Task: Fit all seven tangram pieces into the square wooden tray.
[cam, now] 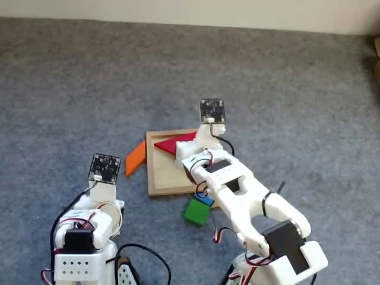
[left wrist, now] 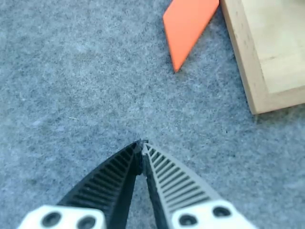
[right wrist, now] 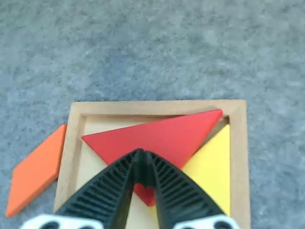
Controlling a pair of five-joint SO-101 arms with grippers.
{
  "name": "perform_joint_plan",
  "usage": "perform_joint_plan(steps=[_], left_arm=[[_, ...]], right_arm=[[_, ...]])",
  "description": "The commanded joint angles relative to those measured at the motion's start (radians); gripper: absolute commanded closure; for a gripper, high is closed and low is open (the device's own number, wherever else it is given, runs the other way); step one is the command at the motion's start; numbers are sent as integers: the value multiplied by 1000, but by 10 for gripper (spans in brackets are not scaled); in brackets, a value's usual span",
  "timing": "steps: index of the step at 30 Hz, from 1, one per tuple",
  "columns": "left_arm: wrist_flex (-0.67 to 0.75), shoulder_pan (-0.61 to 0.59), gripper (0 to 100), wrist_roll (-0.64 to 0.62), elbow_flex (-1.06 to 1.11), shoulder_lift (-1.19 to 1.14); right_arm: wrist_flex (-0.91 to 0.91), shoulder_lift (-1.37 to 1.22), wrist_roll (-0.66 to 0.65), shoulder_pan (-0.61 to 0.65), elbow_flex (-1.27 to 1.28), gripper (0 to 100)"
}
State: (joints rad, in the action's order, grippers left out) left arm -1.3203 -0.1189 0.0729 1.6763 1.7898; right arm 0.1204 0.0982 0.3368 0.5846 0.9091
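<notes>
The square wooden tray lies mid-table. Inside the tray a red triangle lies across the far part, one corner up against the inner rim. A yellow triangle lies beside it. My right gripper is shut, with its tips over the middle of the red triangle. An orange parallelogram lies on the carpet just outside the tray's left wall. My left gripper is shut and holds nothing. It is low over the carpet, short of the orange parallelogram and the tray corner.
A green piece and a blue piece lie on the carpet by the tray's near edge, partly under the right arm. Grey carpet spreads open to the left and beyond the tray.
</notes>
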Motion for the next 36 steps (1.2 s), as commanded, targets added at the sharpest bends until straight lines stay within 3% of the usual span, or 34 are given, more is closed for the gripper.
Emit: perform_joint_plan(steps=[1, 27, 36], left_arm=[[-6, -12, 993, -3, 21, 27], [-6, -12, 993, -3, 21, 27], [-6, -12, 993, -3, 21, 27]], right_arm=[[-15, 5, -12, 31, 16, 995], [-24, -1, -11, 44, 19, 995], [61, -157, -14, 38, -111, 995]])
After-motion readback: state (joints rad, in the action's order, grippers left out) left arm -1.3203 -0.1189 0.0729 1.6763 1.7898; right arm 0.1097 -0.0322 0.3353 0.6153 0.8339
